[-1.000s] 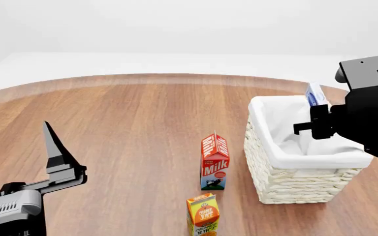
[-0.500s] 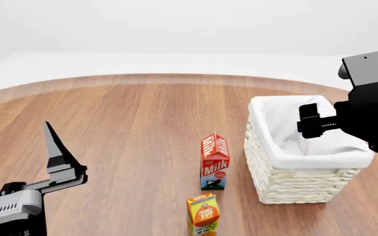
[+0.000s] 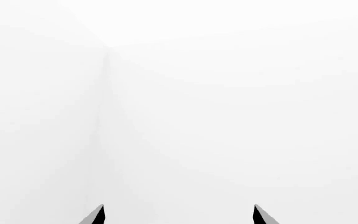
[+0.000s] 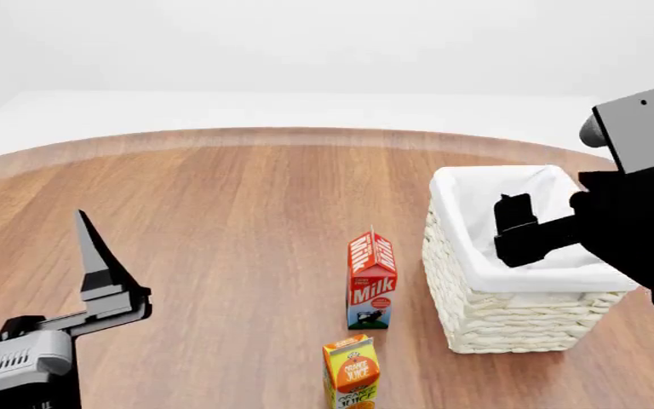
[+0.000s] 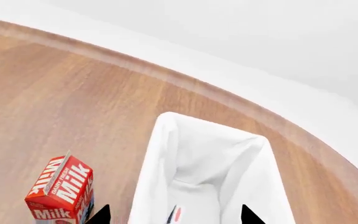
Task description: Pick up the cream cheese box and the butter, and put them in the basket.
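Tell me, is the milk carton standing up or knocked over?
Standing up. In the head view the milk carton sits on its base on the table, peaked top uppermost, beside the basket and apart from it.

A bare simulated test room, not a lived-in home: a rounded wood-grain counter (image 4: 214, 221) fills the frame under blank white walls, carrying only groceries at lower centre, a milk carton (image 4: 370, 279) and an orange juice carton (image 4: 352, 372), beside a white wicker basket (image 4: 509, 315)
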You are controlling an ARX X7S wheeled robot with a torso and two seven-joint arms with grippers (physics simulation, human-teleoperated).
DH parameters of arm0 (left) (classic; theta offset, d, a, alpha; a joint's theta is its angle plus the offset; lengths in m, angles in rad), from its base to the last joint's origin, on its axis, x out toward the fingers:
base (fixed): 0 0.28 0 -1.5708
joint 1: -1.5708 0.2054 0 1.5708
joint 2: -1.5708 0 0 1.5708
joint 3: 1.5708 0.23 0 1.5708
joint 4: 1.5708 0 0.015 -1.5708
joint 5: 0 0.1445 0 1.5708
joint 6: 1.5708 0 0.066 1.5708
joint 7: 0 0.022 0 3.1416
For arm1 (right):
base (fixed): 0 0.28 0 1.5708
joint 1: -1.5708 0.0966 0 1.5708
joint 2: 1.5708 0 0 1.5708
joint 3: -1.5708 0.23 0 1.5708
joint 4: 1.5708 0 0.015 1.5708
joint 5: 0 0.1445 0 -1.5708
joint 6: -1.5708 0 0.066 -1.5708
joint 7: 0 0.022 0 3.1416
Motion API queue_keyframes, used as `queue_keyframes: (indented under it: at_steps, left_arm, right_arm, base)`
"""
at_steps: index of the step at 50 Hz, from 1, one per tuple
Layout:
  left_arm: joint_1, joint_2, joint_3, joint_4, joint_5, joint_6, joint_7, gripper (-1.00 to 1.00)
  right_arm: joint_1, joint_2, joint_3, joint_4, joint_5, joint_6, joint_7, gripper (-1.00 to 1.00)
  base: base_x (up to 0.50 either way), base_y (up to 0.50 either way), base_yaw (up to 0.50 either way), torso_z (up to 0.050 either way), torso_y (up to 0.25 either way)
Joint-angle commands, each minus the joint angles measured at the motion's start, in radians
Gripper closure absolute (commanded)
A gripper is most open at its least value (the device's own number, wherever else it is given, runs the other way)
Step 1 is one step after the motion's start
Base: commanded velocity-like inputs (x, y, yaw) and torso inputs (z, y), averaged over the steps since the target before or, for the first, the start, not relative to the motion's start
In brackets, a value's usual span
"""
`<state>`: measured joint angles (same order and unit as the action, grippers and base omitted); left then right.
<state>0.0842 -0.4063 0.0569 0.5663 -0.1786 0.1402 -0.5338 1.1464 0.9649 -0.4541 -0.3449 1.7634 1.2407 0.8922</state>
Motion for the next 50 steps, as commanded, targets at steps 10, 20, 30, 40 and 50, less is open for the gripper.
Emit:
queue_keyframes:
  at_steps: [10,20,30,40,50]
  left_arm:
    - [0.005,-0.006,-0.004,0.014,-0.002,-0.001,-0.007,-1.0]
    - [0.005,-0.007,-0.001,0.009,-0.001,0.003,-0.008,-1.0]
    - [0.002,-0.007,0.002,-0.001,-0.004,0.008,-0.007,-1.0]
    - [0.005,-0.008,0.003,-0.004,-0.006,0.015,-0.007,-1.0]
    - [0.008,-0.01,0.004,0.001,-0.005,0.014,-0.01,-1.0]
  right_arm:
    - [-0.093,0.019,-0.002,-0.407,0.278,-0.104,0.21,-1.0]
    - [-0.109,-0.078,-0.094,-0.525,0.349,-0.157,0.312,-1.0]
    - [-0.135,-0.193,-0.157,-0.548,0.347,-0.213,0.366,-1.0]
    - [-0.223,-0.302,-0.169,-0.545,0.243,-0.266,0.37,-1.0]
    - [-0.289,-0.409,-0.218,-0.564,0.174,-0.29,0.4,-1.0]
  base:
    - [0.0,0.0,0.0,0.0,0.0]
    - [0.0,0.0,0.0,0.0,0.0]
    - [0.0,0.0,0.0,0.0,0.0]
    - [0.0,0.0,0.0,0.0,0.0]
    - [0.0,0.0,0.0,0.0,0.0]
